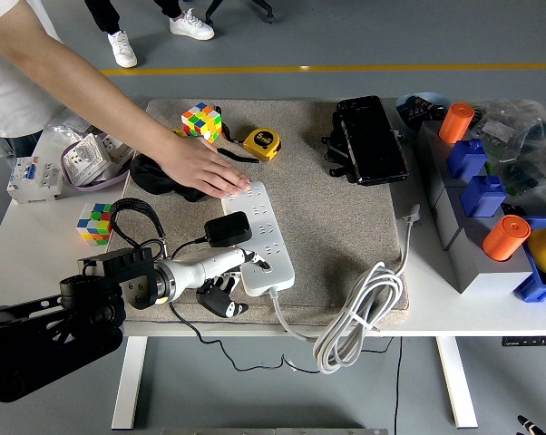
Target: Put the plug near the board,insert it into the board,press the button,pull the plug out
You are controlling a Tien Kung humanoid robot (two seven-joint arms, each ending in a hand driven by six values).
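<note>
A white power strip [264, 237] lies on the beige mat [346, 227]. A black plug [229, 228] stands at the strip's left edge, its black cord trailing off to the left. My left hand [229, 279] is at the strip's near left corner. One finger reaches onto the strip's button [267, 268], and the other fingers [220, 297] curl down, holding nothing. From the far side, a person's hand [203, 170] lies flat against the strip's far end.
On the mat are a Rubik's cube [201, 120], a yellow tape measure [261, 142], a black pouch [153, 174] and a black case [371, 139]. A second cube [95, 223] sits at the left. A coiled white cable [359, 313] hangs over the near edge. A grey box [463, 227] stands at the right.
</note>
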